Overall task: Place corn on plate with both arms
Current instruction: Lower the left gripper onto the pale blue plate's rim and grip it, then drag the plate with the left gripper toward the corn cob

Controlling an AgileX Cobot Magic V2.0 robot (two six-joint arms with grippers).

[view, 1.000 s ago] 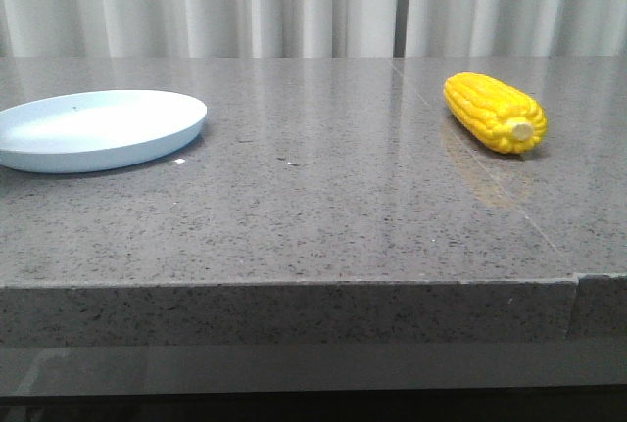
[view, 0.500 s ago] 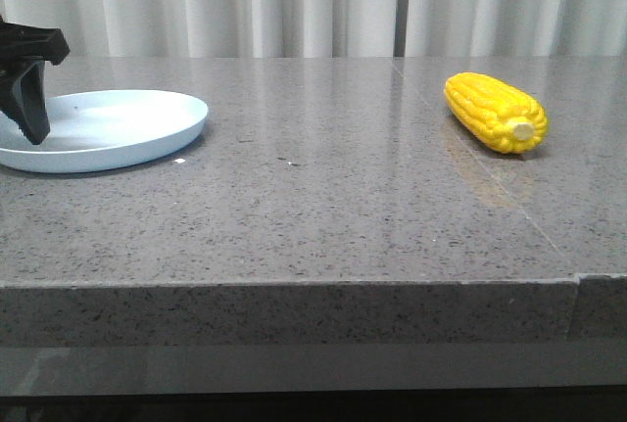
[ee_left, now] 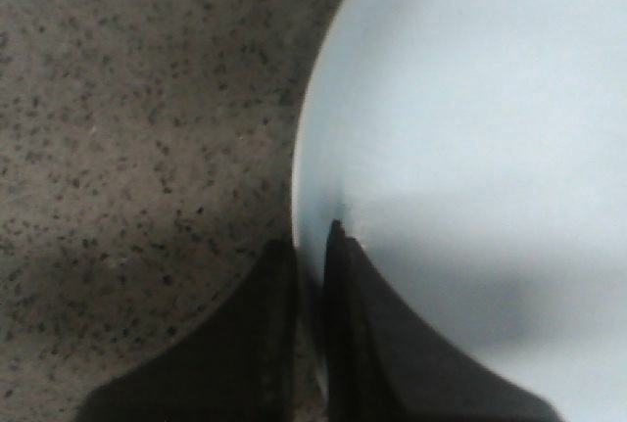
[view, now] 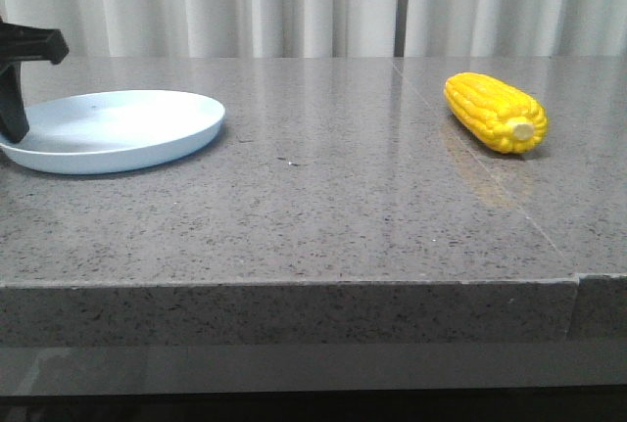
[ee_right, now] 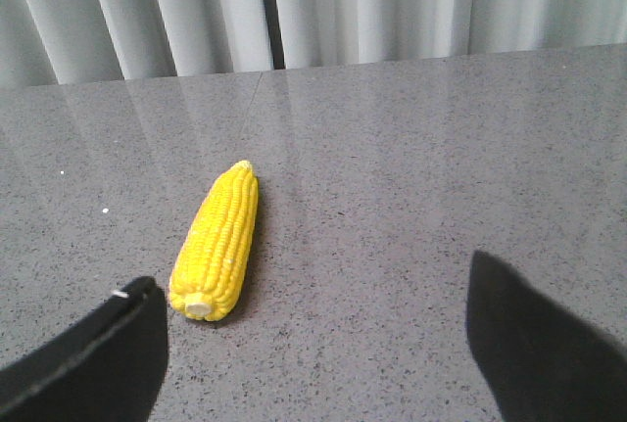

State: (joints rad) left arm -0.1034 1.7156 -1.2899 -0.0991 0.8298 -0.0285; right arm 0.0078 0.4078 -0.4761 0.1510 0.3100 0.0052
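Observation:
The pale blue-white plate (view: 118, 128) lies at the left of the table. My left gripper (view: 14, 118) stands at the plate's left rim; in the left wrist view the gripper (ee_left: 312, 251) is shut on the plate's rim (ee_left: 299, 148), one finger outside on the table and one inside the plate. The yellow corn (view: 495, 112) lies at the right, its stub end facing the front. In the right wrist view the corn (ee_right: 217, 241) lies ahead of my right gripper (ee_right: 313, 344), which is open, empty and off to one side of it.
The grey speckled stone table (view: 323, 207) has a front edge close to the camera and a seam at its right (view: 578, 285). White curtains (view: 294, 1) hang behind the table.
My left gripper came into view at the plate's left rim and closed on it. Since half a second ago the plate has slid a little to the right. The corn has not moved.

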